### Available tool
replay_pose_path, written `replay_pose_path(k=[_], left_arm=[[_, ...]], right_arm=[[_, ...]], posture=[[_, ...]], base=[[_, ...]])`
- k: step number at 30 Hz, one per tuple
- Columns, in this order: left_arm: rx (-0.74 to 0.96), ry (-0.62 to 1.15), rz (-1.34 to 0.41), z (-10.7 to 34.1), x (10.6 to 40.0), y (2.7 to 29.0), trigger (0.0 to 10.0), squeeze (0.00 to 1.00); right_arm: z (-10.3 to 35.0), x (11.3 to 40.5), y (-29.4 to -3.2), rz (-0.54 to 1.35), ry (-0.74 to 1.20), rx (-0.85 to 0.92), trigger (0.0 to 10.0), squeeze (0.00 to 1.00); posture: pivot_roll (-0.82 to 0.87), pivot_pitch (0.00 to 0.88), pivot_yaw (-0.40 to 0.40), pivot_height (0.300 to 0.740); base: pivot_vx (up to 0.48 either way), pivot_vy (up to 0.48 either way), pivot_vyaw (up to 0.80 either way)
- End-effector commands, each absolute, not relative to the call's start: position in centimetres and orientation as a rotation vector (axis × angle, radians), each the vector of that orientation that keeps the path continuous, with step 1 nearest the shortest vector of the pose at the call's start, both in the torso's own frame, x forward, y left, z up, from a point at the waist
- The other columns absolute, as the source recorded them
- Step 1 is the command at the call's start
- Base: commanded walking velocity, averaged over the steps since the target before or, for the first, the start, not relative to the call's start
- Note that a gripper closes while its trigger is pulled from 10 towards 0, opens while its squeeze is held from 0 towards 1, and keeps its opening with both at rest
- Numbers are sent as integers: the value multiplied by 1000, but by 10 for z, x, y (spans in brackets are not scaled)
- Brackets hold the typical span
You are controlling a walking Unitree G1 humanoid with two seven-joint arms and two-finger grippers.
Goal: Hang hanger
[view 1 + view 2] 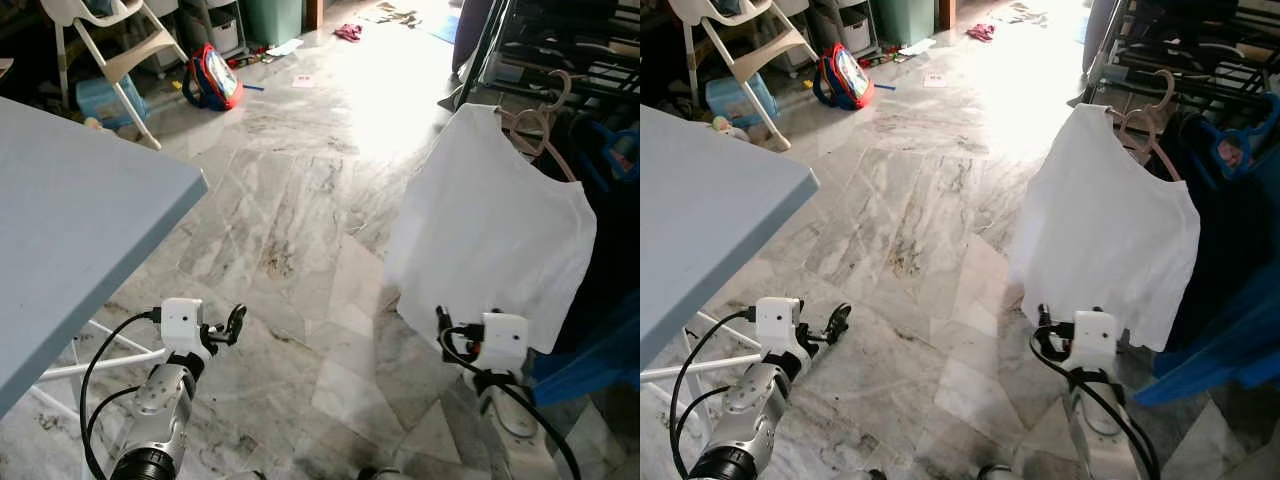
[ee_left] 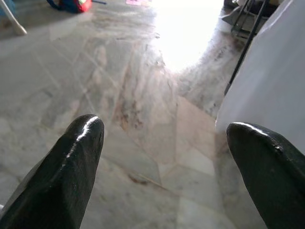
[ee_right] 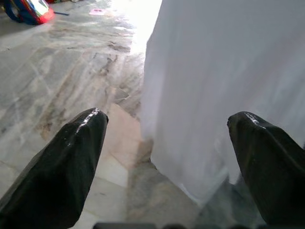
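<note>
Hanger (image 1: 530, 125) mostly hidden: a white shirt (image 1: 490, 240) covers its shoulders, and I see just the pale wooden hook and part of one arm poking out at the collar, up against a dark clothes rack (image 1: 560, 50) on my right. A second pale hook seems to sit just behind it (I cannot separate the two cleanly). The shirt hangs upright, its long axis running top to bottom, collar toward the rack and hem down toward the marble floor (image 1: 300, 230).

My left tool (image 2: 164, 143) is spread wide with nothing between its fingers, held low over the floor beside the blue tabletop (image 1: 70, 220), whose far side is cut off by the frame. My right tool (image 3: 167, 138) is also wide and holds nothing, pointed at the shirt's lower hem, near it but apart.

Farther off I count one red-and-blue backpack (image 1: 212, 78) lying on the floor and one white high chair (image 1: 120, 40), its top cut off. A blue cloth (image 1: 590, 350) hangs at the right edge, partly out of view.
</note>
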State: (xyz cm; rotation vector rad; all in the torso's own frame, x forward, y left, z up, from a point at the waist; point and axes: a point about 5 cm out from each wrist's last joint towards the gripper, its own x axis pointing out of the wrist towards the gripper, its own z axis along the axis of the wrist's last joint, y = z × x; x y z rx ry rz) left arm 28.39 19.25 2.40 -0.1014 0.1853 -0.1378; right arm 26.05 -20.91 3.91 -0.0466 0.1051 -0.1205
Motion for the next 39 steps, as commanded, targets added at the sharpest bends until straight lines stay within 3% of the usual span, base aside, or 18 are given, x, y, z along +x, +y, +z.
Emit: replay_pose_path(k=[1, 15, 28, 39], left_arm=[[-122, 214, -146, 18, 278, 191, 10000, 0], [-183, 182, -224, 33, 287, 168, 10000, 0], [-188, 190, -259, 37, 285, 157, 10000, 0], [-184, 204, -256, 34, 284, 157, 10000, 0]], right_arm=[[39, 257, -215, -150, 119, -46, 10000, 0], [59, 261, -203, -147, 85, -57, 10000, 0], [63, 261, -199, -133, 96, -68, 10000, 0], [64, 262, -198, -122, 98, -87, 10000, 0]], posture=[[22, 193, 13, 740], [11, 206, 30, 740], [17, 205, 23, 740], [21, 203, 13, 740]], base=[[0, 0, -800], [0, 0, -788], [0, 0, -328], [265, 0, -591]])
